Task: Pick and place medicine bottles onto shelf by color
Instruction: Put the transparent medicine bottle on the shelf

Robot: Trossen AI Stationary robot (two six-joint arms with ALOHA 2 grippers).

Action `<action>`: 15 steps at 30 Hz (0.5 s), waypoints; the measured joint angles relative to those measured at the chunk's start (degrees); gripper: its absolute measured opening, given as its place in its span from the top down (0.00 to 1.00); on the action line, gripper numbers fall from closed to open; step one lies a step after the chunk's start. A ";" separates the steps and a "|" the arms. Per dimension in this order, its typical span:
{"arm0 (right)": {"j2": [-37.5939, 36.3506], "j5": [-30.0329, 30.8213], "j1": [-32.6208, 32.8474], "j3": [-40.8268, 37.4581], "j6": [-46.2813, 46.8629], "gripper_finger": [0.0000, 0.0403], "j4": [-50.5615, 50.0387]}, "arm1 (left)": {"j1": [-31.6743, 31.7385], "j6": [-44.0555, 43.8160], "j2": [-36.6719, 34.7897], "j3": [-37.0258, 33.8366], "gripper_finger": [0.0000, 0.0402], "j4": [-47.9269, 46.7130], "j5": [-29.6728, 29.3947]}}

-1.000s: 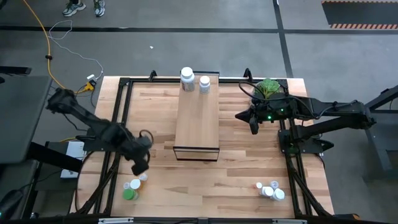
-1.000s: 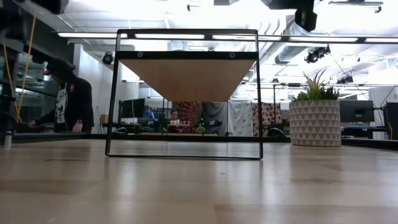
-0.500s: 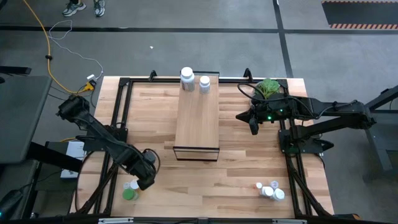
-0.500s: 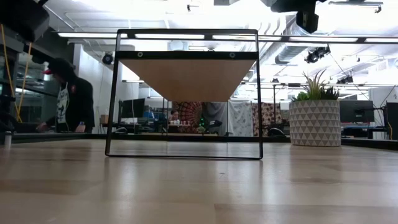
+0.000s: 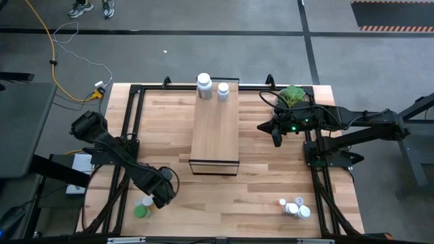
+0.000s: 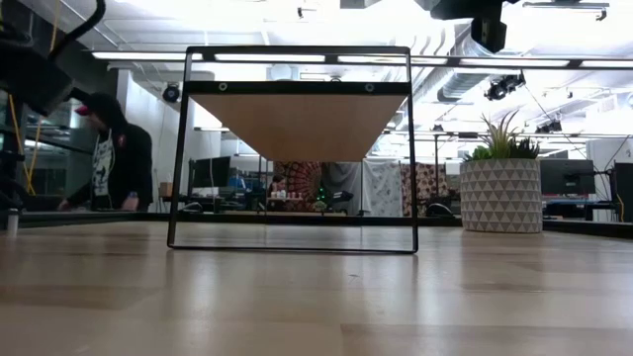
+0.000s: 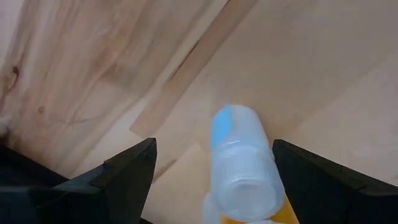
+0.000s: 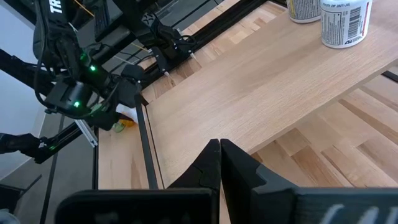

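Note:
The shelf stands mid-table, with two white medicine bottles upright on its far end. Near the table's left front, a white-capped bottle and a green one stand on the tabletop. My left gripper hangs open over this cluster, pointing down. In the left wrist view a translucent white bottle with a blue label stands between its open fingers, with something orange just beyond it. My right gripper hovers shut to the right of the shelf.
Several more small bottles stand near the table's right front. A potted green plant sits at the far right corner. Black frame rails run along the table's sides. In the low view a person shows beyond the table.
My left gripper has moved toward the table's near edge and down, tipping until it points straight down over the near-left bottles; it now covers one bottle that showed before in the high view. The bottles have not moved.

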 joint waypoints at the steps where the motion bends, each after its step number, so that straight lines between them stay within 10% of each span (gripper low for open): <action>1: 0.00 0.00 -0.01 0.00 0.00 1.00 0.00 | 0.00 0.00 0.13 0.01 0.23 0.07 0.03; 15: 0.00 0.00 0.00 0.00 0.00 1.00 0.02 | -0.02 -1.05 0.51 0.02 0.56 0.10 0.91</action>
